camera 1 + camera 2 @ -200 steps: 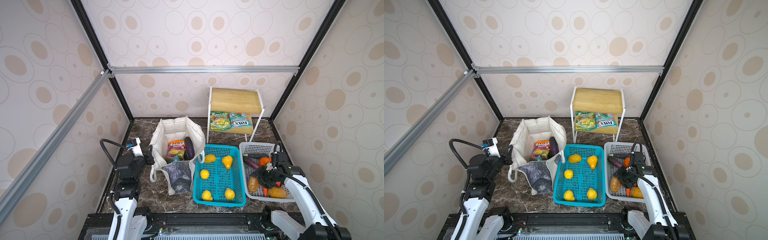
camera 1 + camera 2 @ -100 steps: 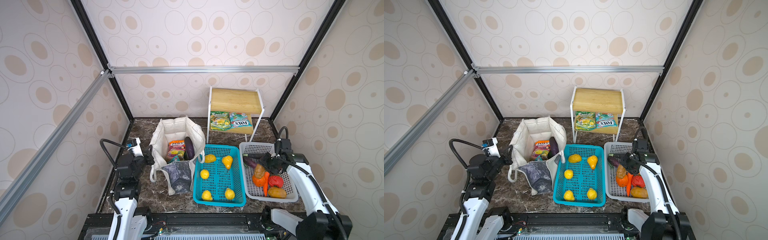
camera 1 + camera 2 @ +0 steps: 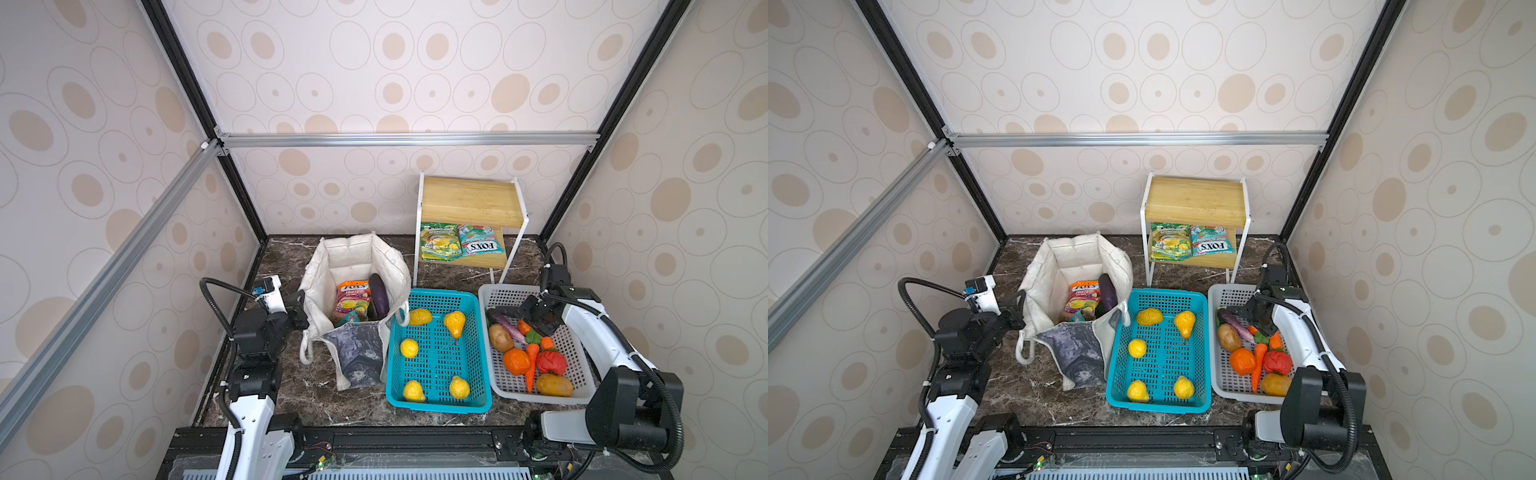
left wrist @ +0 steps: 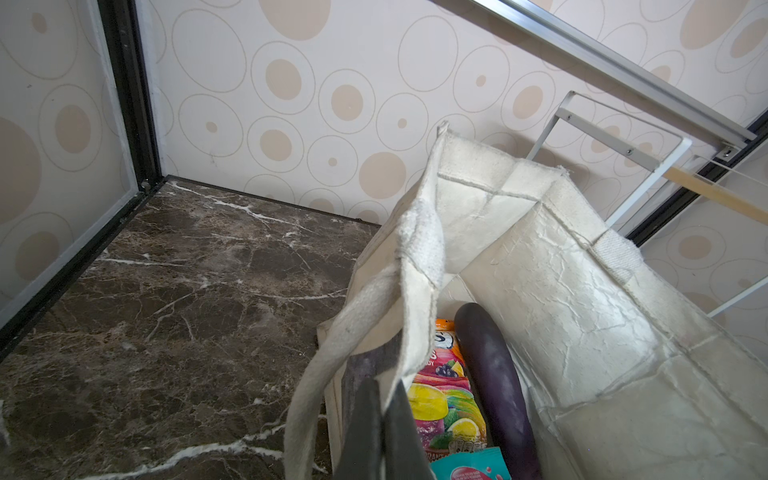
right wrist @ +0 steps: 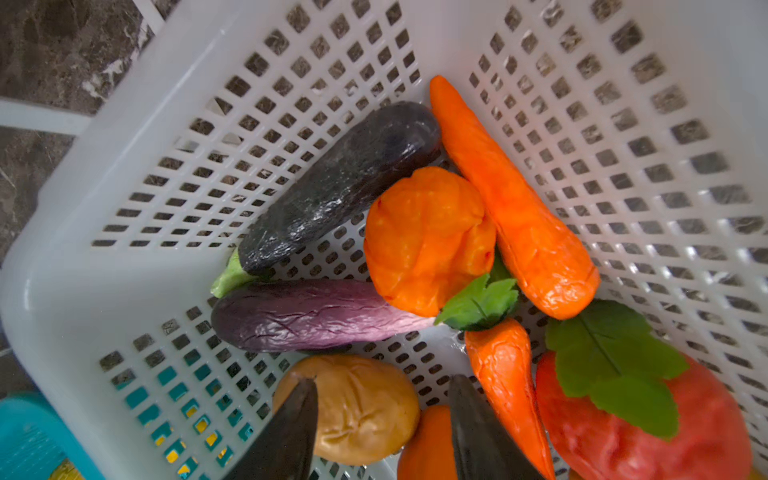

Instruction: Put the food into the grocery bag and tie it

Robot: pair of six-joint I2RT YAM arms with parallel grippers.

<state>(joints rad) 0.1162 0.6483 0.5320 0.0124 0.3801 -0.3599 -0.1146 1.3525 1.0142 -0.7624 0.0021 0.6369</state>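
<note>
In a top view, the grocery bag (image 3: 349, 262) is standing open at 9 o'clock of the teal basket (image 3: 440, 293), the left gripper (image 4: 384, 386) clamping its rim. Its purple eggplant (image 3: 378, 296) is lying 12-to-6. The right gripper (image 5: 383, 380) is hovering wide, empty, over the white basket (image 3: 484, 297).

The grocery bag (image 3: 353, 262) stands open and upright on the worktop (image 3: 286, 259), off-white with a grey-blue panel in front. Inside lie an orange candy packet (image 3: 352, 296), a purple eggplant (image 3: 378, 294) and a teal packet (image 4: 469, 467). A brown potato (image 3: 500, 337) and an orange (image 3: 516, 361) lie in the white basket (image 3: 507, 296).
</note>
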